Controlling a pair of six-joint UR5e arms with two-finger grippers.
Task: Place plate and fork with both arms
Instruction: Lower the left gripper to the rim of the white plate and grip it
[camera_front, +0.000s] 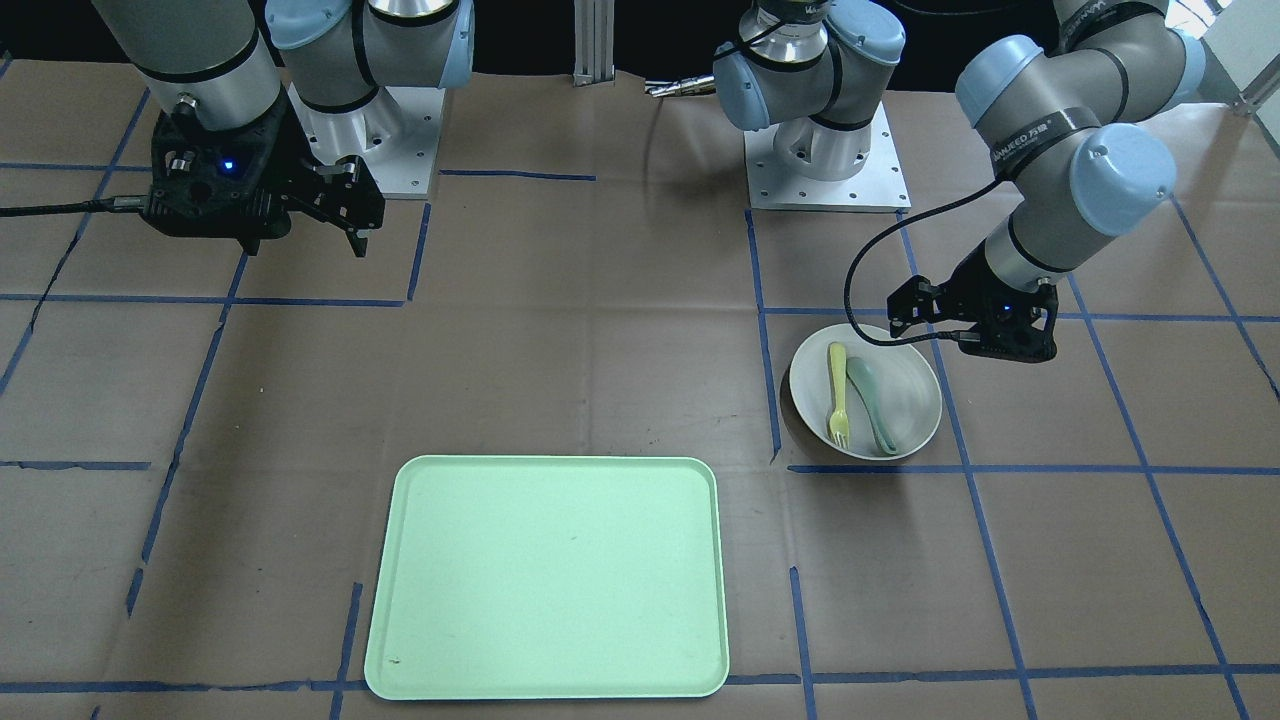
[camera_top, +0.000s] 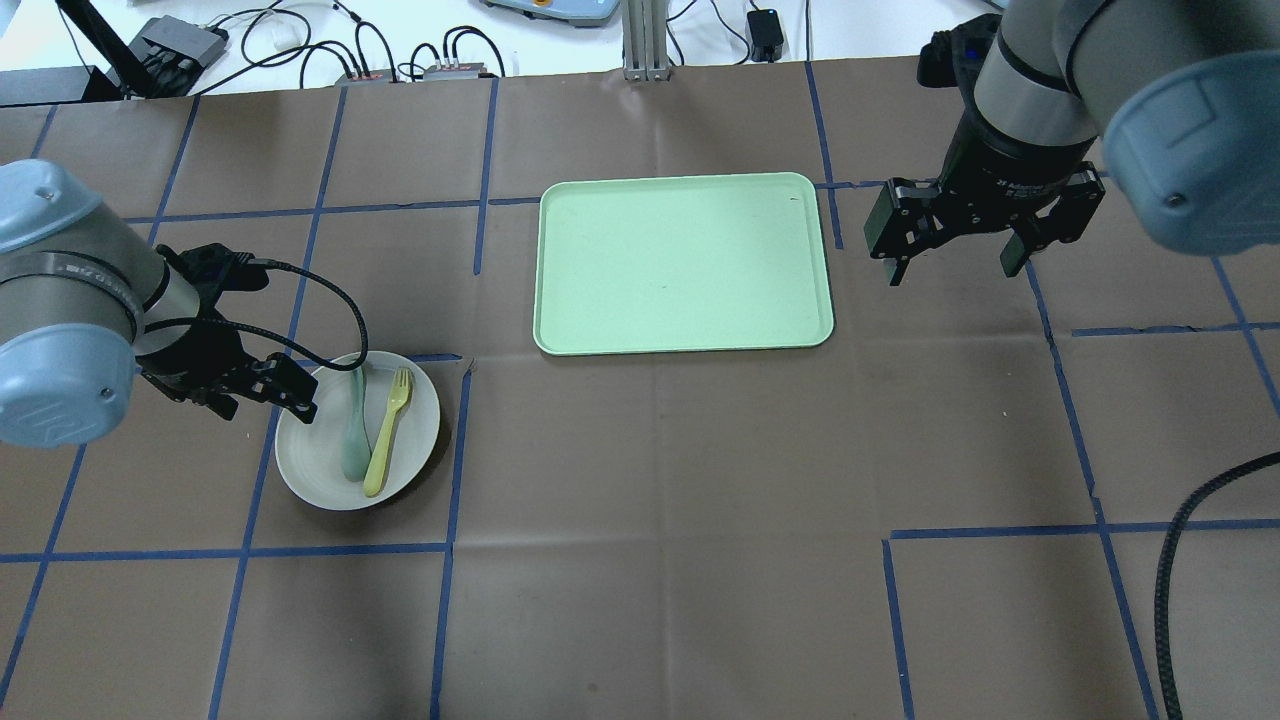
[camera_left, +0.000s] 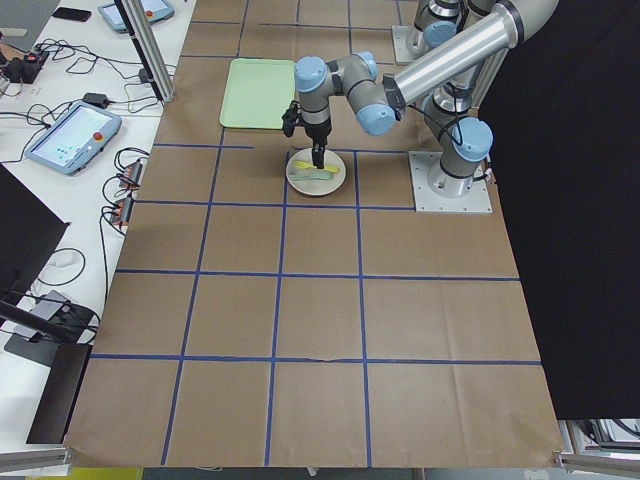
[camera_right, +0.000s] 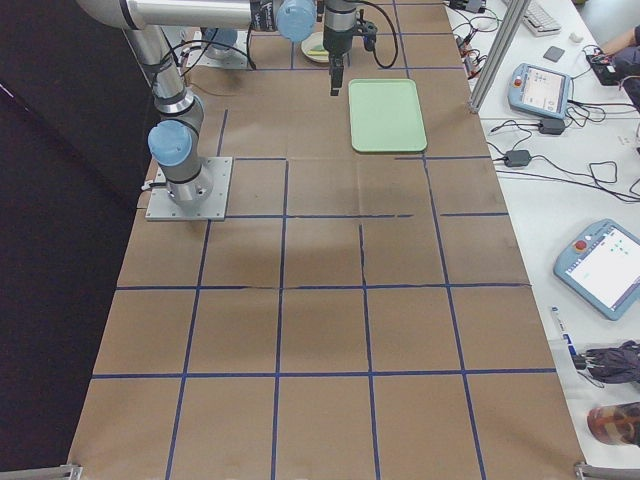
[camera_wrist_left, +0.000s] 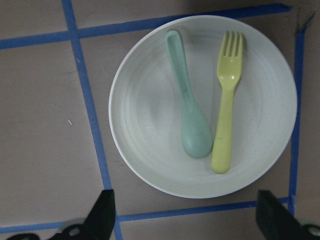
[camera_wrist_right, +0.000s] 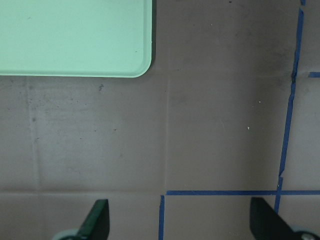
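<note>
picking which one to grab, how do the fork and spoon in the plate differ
Colour: the fork is bright yellow, the spoon grey-green.
Ends: the fork has short tines, the spoon an oval bowl.
Pose: they lie head to tail, the fork's tines beside the spoon's handle tip, the spoon's bowl by the fork's handle end.
Both lie flat in the plate, side by side.

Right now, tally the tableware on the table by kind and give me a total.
plate: 1
fork: 1
spoon: 1
tray: 1
Total: 4
</note>
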